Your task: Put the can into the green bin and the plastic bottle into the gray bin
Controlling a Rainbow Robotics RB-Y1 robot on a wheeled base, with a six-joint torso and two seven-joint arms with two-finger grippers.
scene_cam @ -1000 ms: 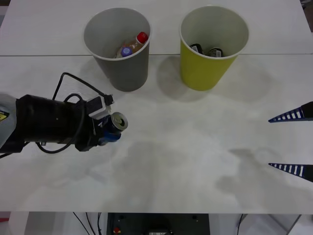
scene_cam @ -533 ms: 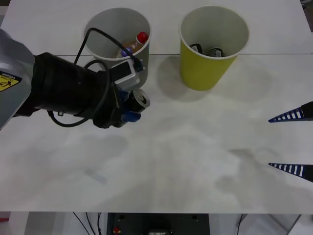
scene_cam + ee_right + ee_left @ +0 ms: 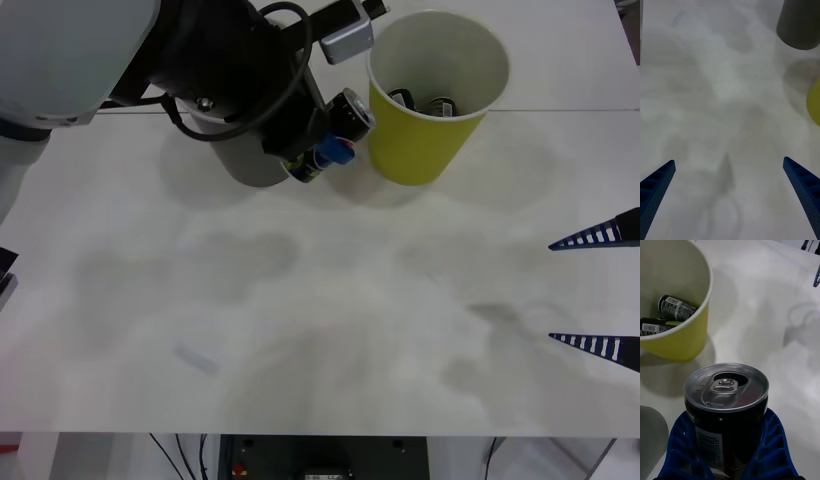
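Since half a second ago the left arm is carrying the can away from the table's near-left area and up toward the bins; it is now hanging between the gray bin [image 3: 245, 165] and the green bin [image 3: 437, 92], beside the green bin's outer wall and not yet over its mouth. Table [image 3: 330, 330]: white, stained, bearing both bins. Green bin: upright, two dark cans lying inside. Gray bin: largely covered by the arm. Left gripper [image 3: 322, 152]: blue fingers [image 3: 769, 442] closing around the can [image 3: 727, 405], held tilted, silver top toward the green bin. Right gripper [image 3: 600, 290]: waiting at the table's right edge, fingers spread wide, holding nothing. Risks, by judgement: the can is sitting low against the bin's side, so a sideways move without a lift could be knocking the light bin over or shoving it; a release short of the rim would be dropping the can onto the table.
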